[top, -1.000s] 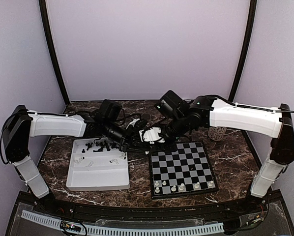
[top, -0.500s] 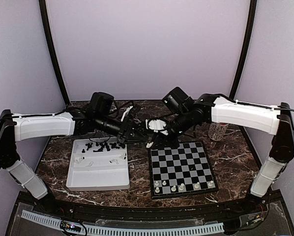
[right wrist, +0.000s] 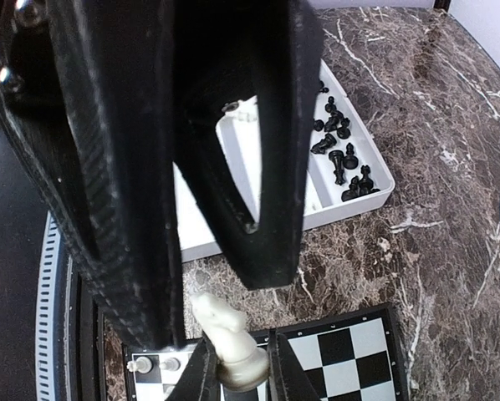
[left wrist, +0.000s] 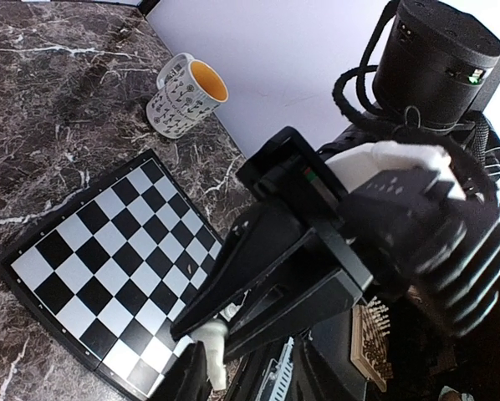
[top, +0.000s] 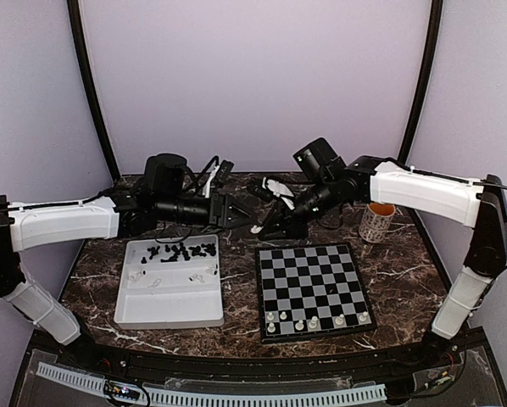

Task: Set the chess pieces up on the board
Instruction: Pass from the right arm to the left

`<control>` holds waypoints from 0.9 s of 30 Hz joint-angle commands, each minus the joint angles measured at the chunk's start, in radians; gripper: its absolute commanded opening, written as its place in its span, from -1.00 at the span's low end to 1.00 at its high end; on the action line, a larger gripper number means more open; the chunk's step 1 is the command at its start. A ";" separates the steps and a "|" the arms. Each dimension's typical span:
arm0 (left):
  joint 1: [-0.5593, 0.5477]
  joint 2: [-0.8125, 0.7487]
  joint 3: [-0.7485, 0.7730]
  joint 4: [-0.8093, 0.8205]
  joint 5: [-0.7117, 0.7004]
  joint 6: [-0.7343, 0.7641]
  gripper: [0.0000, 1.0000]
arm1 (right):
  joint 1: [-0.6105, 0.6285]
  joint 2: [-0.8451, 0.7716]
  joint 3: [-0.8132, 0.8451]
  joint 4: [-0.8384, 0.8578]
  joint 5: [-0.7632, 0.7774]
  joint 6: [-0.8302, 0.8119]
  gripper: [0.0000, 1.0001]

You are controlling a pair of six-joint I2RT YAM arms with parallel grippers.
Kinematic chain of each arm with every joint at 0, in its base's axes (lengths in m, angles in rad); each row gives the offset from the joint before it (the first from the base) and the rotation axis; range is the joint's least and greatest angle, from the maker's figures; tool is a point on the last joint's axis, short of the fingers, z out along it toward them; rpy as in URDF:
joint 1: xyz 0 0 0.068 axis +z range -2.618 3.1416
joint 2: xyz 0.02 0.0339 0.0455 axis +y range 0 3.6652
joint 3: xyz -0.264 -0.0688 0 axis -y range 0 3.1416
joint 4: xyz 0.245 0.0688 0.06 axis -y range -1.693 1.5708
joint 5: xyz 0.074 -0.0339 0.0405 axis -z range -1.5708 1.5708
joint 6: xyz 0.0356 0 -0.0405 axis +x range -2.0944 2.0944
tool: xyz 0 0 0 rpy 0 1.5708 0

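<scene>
Your white tray (top: 169, 297) sits on the dark stone table (top: 406, 271), just left of the board (top: 314, 288). A pile of black pieces (top: 181, 250) lies along the far side of the tray, with a few white pieces (top: 203, 273) near them. More white pieces (top: 313, 322) stand on the board in the rows nearest to you. The other squares are bare. A mug (top: 376, 220) with an orange inside stands behind the far right corner of the board, a little apart from it.

Your two arms reach in from the sides and meet nose to nose in the air, above the table and just behind the far left corner of the board. The left arm lies almost flat and points to the right. The right arm slopes down and to the left.

Your right gripper (right wrist: 237, 368) is pinched tight on a white knight (right wrist: 225, 334), gripping it low near its base. The knight is up in the air, not on the board.

Your left gripper (top: 232, 212) is right in front of it. Its two fingers (right wrist: 116, 167) are spread apart with the top of the knight between them. They stand very close around the knight, so they crowd the right gripper.
</scene>
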 commanded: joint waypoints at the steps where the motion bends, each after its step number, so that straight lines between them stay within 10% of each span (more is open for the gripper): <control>1: -0.010 0.010 -0.006 -0.011 -0.041 0.016 -0.30 | -0.023 -0.012 0.011 0.057 -0.055 0.061 -0.82; 17: -0.018 0.074 0.023 0.010 0.021 -0.008 -0.97 | -0.026 -0.020 0.001 0.060 -0.036 0.053 -0.56; 21: -0.021 0.077 0.119 -0.180 -0.035 0.122 -1.00 | -0.039 -0.088 -0.055 -0.021 0.038 -0.070 -0.12; 27: -0.064 0.126 0.324 -0.592 -0.150 0.398 -1.00 | -0.215 -0.265 -0.239 -0.143 0.016 -0.196 0.00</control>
